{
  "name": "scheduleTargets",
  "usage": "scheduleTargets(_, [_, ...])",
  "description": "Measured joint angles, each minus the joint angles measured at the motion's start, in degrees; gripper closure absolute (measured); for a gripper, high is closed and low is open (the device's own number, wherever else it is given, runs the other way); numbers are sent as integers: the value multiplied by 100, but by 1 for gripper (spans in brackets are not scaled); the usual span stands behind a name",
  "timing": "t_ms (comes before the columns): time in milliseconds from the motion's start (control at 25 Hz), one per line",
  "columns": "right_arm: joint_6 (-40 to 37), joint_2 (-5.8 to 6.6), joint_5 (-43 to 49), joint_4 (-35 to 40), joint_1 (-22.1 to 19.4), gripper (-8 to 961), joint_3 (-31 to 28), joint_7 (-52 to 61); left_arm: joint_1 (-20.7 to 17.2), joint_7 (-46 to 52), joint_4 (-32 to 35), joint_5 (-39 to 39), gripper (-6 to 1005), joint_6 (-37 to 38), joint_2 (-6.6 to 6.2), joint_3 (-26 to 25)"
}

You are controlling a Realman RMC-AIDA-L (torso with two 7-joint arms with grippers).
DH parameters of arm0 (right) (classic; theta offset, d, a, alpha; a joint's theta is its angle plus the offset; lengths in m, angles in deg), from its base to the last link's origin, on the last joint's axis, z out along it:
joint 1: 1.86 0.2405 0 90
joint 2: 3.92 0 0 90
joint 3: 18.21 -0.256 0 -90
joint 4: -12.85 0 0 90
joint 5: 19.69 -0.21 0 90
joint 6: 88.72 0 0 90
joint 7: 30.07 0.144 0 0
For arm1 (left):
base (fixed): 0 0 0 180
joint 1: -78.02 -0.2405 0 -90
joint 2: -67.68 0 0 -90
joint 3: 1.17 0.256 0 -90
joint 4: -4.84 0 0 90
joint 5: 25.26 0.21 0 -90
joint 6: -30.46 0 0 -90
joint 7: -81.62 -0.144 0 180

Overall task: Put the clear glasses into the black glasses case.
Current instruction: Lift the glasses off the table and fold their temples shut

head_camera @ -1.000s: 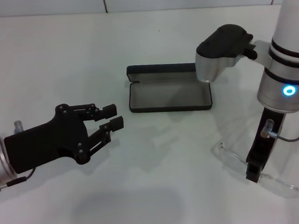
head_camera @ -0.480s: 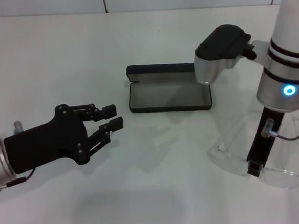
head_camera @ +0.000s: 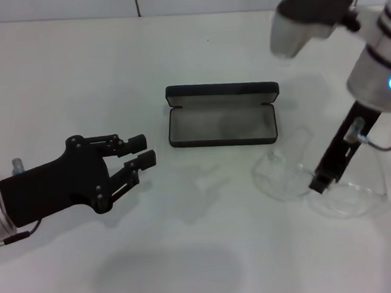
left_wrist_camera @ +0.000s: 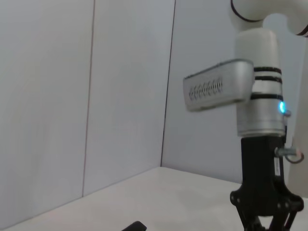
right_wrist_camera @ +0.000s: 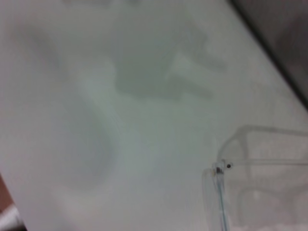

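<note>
The black glasses case lies open in the middle of the table, grey lining up, its lid folded back on the far side. Just right of it and nearer to me, my right gripper points straight down and is shut on the clear glasses, holding them by the front. The right wrist view shows one hinge and arm of the glasses over the white table. My left gripper hovers open left of the case, holding nothing.
The white table runs back to a tiled wall. In the left wrist view the right arm stands upright over the table, with a dark fingertip of my left gripper at the bottom edge.
My right gripper has carried the clear glasses leftward toward the case, and the right arm's elbow has swung up and away from the case. The left arm shifted back slightly.
</note>
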State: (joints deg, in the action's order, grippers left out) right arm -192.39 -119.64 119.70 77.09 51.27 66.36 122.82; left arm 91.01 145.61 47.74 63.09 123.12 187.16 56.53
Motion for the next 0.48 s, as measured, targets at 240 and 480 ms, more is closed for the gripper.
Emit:
scheduleTargets(240, [-58,-3,-563,617,-459,873,-1015,-615,30,-65,2,-116,762,22,14,-56])
scheduleTargets(480, [145,9,-2516,539,-1248,890,-2190,-2104,64,-69,35,-394,764,76,14,-13])
